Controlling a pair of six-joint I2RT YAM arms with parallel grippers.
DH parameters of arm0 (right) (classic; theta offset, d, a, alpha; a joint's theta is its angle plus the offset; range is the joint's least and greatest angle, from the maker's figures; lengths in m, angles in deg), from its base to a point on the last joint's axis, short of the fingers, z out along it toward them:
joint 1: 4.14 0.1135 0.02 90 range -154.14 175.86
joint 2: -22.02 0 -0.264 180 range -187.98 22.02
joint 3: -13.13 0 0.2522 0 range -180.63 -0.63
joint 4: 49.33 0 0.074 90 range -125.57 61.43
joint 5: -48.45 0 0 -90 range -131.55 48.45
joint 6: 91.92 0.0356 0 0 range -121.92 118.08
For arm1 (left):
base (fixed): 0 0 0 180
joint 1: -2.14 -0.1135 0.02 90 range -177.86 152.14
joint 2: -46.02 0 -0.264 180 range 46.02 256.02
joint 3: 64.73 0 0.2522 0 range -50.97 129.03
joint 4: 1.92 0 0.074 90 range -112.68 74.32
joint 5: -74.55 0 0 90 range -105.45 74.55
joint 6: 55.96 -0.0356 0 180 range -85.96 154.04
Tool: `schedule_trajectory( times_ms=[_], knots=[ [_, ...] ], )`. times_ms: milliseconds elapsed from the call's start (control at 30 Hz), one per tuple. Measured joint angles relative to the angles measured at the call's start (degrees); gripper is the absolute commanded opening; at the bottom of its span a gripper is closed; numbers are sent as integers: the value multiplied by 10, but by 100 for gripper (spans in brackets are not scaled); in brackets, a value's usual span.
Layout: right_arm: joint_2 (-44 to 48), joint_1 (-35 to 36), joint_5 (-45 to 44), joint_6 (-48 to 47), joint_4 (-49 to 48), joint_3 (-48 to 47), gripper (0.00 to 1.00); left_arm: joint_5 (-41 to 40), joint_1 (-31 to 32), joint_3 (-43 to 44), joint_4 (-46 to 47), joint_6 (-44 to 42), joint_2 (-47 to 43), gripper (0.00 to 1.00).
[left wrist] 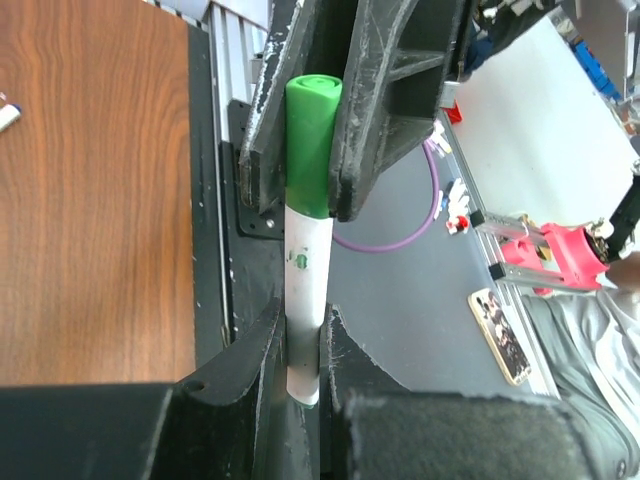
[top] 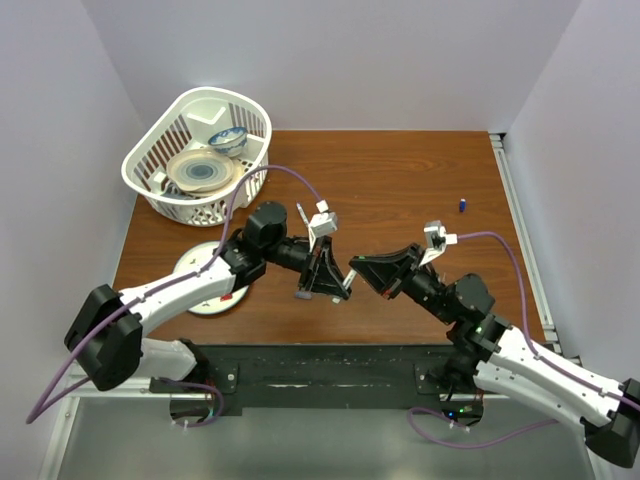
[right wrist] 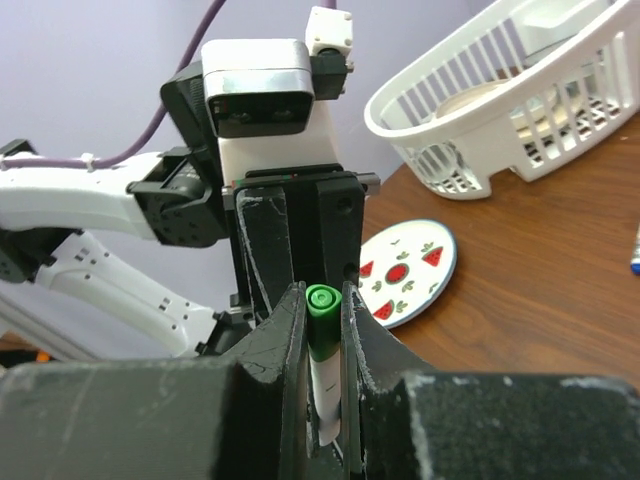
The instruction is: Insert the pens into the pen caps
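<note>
A white pen [left wrist: 308, 260] with a green pen cap [left wrist: 312, 140] on its end hangs between both grippers above the table's near edge. My left gripper [left wrist: 303, 322] is shut on the white barrel. My right gripper [right wrist: 322, 297] is shut on the green pen cap [right wrist: 322, 322], with some white barrel [right wrist: 326, 385] showing below it between the fingers. From above, the left gripper [top: 338, 290] and the right gripper [top: 358, 272] meet tip to tip, and only a sliver of the pen [top: 347, 291] shows. A small blue-and-white piece [top: 463, 205] lies far right; I cannot tell whether it is a pen or a cap.
A white basket [top: 190, 208] holding dishes stands at the back left. A round plate [top: 205, 290] printed with watermelon slices lies under the left arm, near the table's left front. The black base rail [top: 320, 365] runs along the near edge.
</note>
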Motion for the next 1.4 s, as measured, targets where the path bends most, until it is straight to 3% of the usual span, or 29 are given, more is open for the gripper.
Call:
schedule_trajectory(
  times_ms=[33,267,567,767,933,1133,1300,1400],
  knots=[
    [-1,0,-8,1,17,-11,14,0,-1,1,5,3,2,0],
    [-40,22,-88,2,203,-158,46,-54,-17,2,92,18,-11,0],
    [-29,45,-148,-47,362,-315,75,-231,-44,-38,100,16,-71,0],
    [51,45,-167,-45,415,-278,81,-401,-12,-40,50,40,-52,0],
    [91,45,-177,-43,465,-219,82,-504,45,-6,3,100,73,0],
    [90,45,-191,-36,511,-213,82,-584,61,42,-73,166,182,7],
    [94,45,-196,-32,519,-212,82,-633,61,65,-100,227,205,8],
    [99,45,-197,-30,524,-212,82,-636,62,73,-101,255,223,15]
  ],
)
